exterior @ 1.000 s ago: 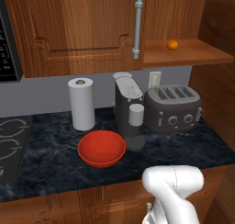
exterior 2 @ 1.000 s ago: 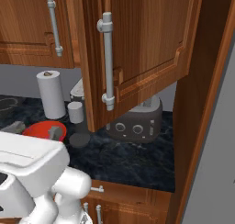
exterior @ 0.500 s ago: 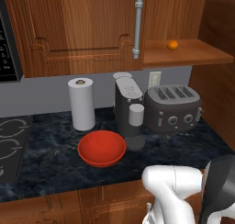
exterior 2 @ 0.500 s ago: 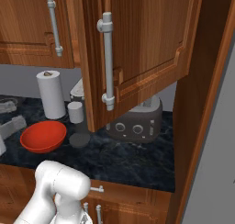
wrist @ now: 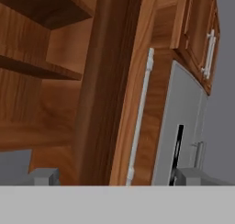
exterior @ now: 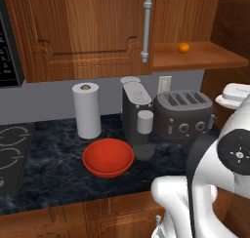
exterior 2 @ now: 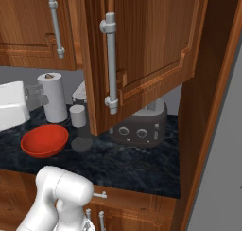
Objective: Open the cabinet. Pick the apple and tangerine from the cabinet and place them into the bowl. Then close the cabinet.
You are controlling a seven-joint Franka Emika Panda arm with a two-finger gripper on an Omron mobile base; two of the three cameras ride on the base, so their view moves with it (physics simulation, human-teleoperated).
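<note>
**One cabinet door open, claw wide and empty**

I see the cabinet [exterior: 88,32] with its right door [exterior 2: 142,45] swung out and its left door shut. The tangerine [exterior: 183,48] sits on the bared shelf [exterior: 205,56], above the toaster [exterior: 183,114]. The red bowl [exterior: 108,157] rests on the counter [exterior: 49,168] before the paper towel roll [exterior: 87,110]. My claw [wrist: 114,176] stands fully spread near the door edge, gripping nothing.
</note>
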